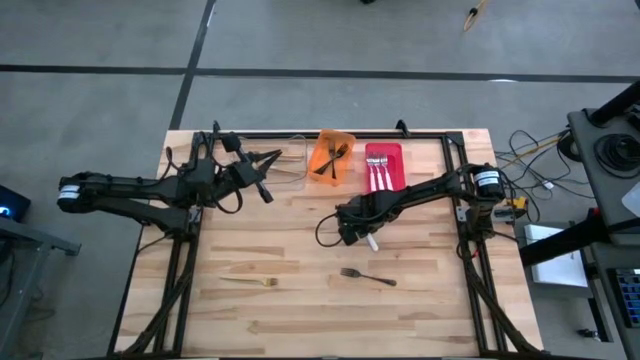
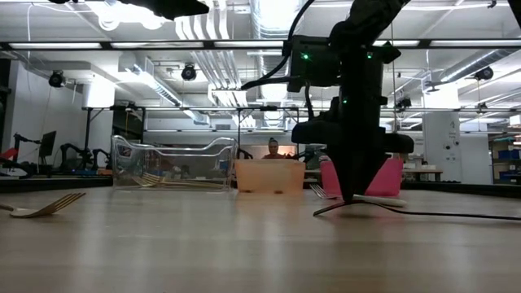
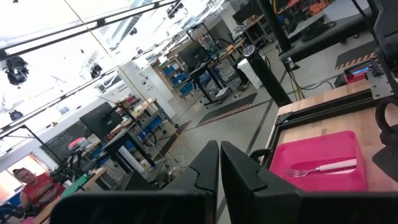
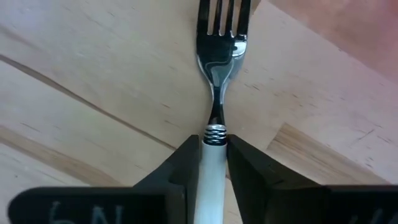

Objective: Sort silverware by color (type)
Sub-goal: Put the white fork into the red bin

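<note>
My right gripper (image 4: 210, 163): fingers pinching the pale handle of a silver fork (image 4: 219, 74), mid-table.
Sorted: forks in the far red bin (image 1: 384, 165), orange bin (image 1: 331, 156), clear bin (image 1: 291, 163).
Left: gold fork (image 1: 248, 281) and black fork (image 1: 367, 276) lie near.
My left gripper (image 3: 219, 163): shut, idle, far left.

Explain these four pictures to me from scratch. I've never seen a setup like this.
Two dark robot arms work at a wooden table, sorting cutlery by type. One picture looks straight down from above, one looks level across the tabletop, and one comes from a camera on each arm's wrist.

At the table's back edge stand a clear bin, an orange bin and a red bin with forks in it. A gold fork and a black fork lie loose near the front.

The right gripper is down at the table's middle, its fingers around the pale handle of a silver fork. The left gripper waits, shut, by the clear bin.
</note>
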`<action>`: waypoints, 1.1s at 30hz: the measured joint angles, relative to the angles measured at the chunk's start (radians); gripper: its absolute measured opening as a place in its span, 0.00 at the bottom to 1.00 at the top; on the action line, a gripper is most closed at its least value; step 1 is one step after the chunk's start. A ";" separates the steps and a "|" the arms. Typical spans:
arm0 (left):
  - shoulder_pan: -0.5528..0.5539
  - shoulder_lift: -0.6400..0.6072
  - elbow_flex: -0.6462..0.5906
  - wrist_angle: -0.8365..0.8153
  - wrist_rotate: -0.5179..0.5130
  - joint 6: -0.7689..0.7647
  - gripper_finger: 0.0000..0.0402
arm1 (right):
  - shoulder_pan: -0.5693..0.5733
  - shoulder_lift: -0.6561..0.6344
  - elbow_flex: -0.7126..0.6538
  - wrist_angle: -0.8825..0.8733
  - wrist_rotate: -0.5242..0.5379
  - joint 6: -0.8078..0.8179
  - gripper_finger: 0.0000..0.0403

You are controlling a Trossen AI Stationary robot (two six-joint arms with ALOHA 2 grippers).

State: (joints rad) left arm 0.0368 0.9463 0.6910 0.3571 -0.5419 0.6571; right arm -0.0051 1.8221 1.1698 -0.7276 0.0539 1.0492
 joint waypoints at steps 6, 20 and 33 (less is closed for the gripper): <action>0.000 0.000 0.000 0.000 0.000 0.000 0.00 | 0.000 0.000 0.001 0.000 -0.008 -0.003 0.12; 0.000 0.000 0.000 -0.003 0.000 0.005 0.00 | 0.000 0.003 0.090 -0.078 -0.008 -0.067 0.09; 0.000 0.000 0.000 -0.008 0.000 0.007 0.00 | -0.013 0.001 0.344 -0.191 -0.002 -0.185 0.10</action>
State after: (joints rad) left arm 0.0367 0.9463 0.6910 0.3494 -0.5423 0.6640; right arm -0.0186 1.8231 1.5140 -0.9189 0.0523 0.8641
